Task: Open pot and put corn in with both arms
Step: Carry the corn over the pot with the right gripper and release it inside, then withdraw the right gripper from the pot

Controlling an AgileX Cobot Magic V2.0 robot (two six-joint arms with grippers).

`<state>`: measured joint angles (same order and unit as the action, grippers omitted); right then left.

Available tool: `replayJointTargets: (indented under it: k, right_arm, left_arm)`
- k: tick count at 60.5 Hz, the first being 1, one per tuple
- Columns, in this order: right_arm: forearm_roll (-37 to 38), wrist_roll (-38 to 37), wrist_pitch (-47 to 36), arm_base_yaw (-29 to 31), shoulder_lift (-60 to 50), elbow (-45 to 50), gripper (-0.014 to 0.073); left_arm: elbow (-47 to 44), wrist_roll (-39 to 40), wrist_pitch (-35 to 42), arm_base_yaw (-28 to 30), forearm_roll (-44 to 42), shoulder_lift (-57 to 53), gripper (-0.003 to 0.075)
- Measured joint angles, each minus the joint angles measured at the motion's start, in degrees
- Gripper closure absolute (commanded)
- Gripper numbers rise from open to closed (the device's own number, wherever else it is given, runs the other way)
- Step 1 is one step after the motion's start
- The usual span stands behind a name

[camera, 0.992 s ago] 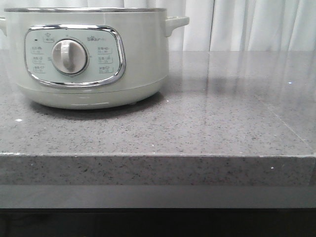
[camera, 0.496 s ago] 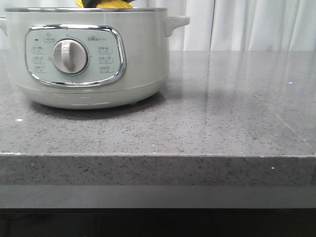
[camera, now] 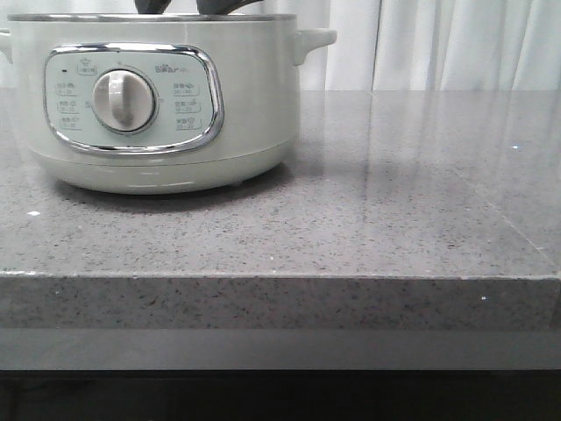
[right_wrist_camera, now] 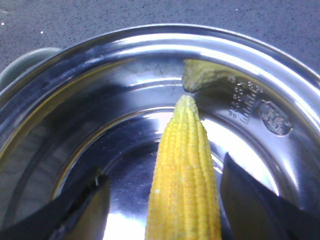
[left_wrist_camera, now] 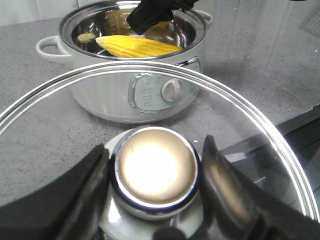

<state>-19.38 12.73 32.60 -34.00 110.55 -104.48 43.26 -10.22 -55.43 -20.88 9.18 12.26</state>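
Note:
The pot stands open at the back left of the counter. It also shows in the left wrist view. The corn lies inside on the steel bottom, shown close up in the right wrist view. It is hidden in the front view. My right gripper is open inside the pot, with its fingers on either side of the corn. Its dark fingers show above the rim. My left gripper is shut on the lid knob and holds the glass lid in front of the pot.
The grey speckled counter stretches right of the pot, and its front edge runs across the view. A white curtain hangs behind. The pot's side handle sticks out to the right.
Half a second ago the corn showed above the pot's rim in my right gripper. Now it has gone down inside, and only dark finger parts show above the rim.

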Motion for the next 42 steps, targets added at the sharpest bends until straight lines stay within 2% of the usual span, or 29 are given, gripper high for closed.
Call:
replayJointTargets:
  k: [18,23,25,42]
  right_arm:
    - [0.0,0.0,0.4,0.0,-1.1,0.0,0.0561]
    - [0.0,0.0,0.4,0.2,-2.2,0.0,0.0645]
    - [0.0,0.0,0.4,0.5,-2.8,0.0,0.0668]
    - [0.0,0.1,1.1,6.7,-7.9,0.4,0.0661]
  left_arm:
    - [0.0,0.0,0.0,0.0,0.0,0.0,0.0478]
    - [0.0,0.0,0.0,0.0,0.0,0.0,0.0478]
    - [0.0,0.0,0.0,0.0,0.0,0.0,0.0478]
    - [0.0,0.0,0.0,0.0,0.0,0.0,0.0478]
